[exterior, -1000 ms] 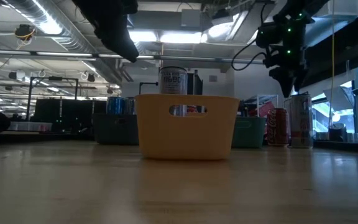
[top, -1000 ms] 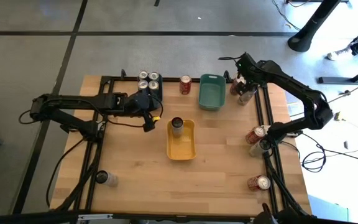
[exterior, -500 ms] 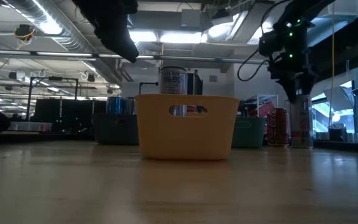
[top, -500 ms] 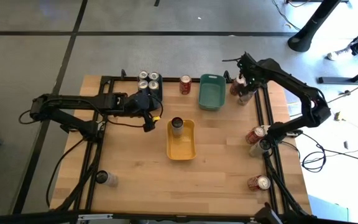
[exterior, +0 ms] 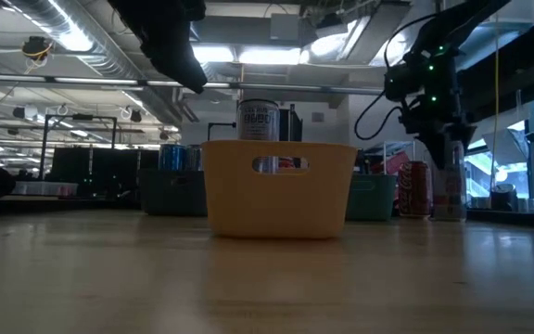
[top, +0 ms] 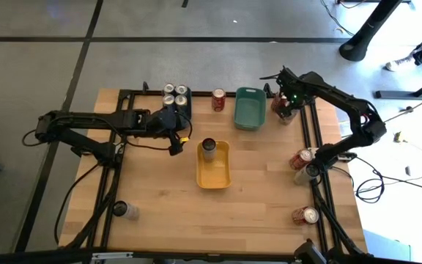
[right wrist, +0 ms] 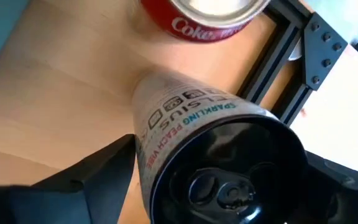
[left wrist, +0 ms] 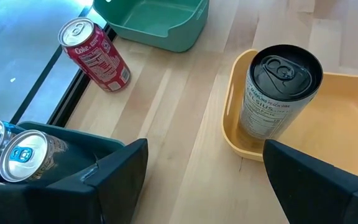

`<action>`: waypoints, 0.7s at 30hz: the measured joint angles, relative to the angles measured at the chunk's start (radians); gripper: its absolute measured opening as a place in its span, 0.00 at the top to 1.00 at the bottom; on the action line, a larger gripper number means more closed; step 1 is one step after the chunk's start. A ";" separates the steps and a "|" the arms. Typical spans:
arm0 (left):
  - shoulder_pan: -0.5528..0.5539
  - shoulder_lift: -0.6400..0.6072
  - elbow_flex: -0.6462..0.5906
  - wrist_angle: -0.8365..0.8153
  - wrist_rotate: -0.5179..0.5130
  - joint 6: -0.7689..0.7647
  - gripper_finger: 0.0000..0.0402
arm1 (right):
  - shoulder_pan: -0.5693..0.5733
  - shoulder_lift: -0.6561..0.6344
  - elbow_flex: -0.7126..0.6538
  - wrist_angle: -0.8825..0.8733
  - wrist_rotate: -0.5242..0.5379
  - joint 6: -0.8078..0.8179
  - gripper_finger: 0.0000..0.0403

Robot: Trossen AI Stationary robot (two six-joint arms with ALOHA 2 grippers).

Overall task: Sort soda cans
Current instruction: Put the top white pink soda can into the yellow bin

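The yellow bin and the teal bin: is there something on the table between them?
No. In the high view, only bare wooden table lies between the yellow bin and the teal bin.

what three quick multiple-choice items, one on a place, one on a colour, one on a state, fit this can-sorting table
1. The slim silver-grey metal can with a black top stands:
A. on the floor
B. inside the yellow rectangular plastic bin
C. on top of a red can

2. The metal can standing between the teal rectangular plastic bin and the cluster of silver-topped cans is:
A. red
B. green
C. blue

3. The left gripper is:
A. shut on a can
B. shut on a bin's rim
C. open and empty

Answers: 1 B, the left wrist view shows it upright in the yellow bin's corner; 2 A, its red wall shows in the high and left wrist views; 3 C, its fingers stand wide apart with only bare table between them.
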 joint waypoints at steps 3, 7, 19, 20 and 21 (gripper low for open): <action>0.000 0.000 0.000 0.000 0.000 0.000 0.24 | 0.000 -0.002 0.000 0.033 -0.004 -0.013 0.24; 0.000 0.000 0.000 0.000 0.000 -0.003 0.24 | 0.001 -0.002 0.001 0.042 -0.022 -0.029 0.30; 0.000 0.000 0.000 0.000 0.000 -0.002 0.24 | 0.003 -0.054 0.019 0.003 -0.063 -0.034 0.37; 0.000 0.000 0.000 0.000 0.000 -0.002 0.24 | 0.003 -0.063 0.028 -0.006 -0.084 -0.032 0.37; 0.000 0.000 0.000 0.000 0.000 -0.001 0.24 | 0.003 -0.073 0.034 -0.016 -0.107 -0.031 0.37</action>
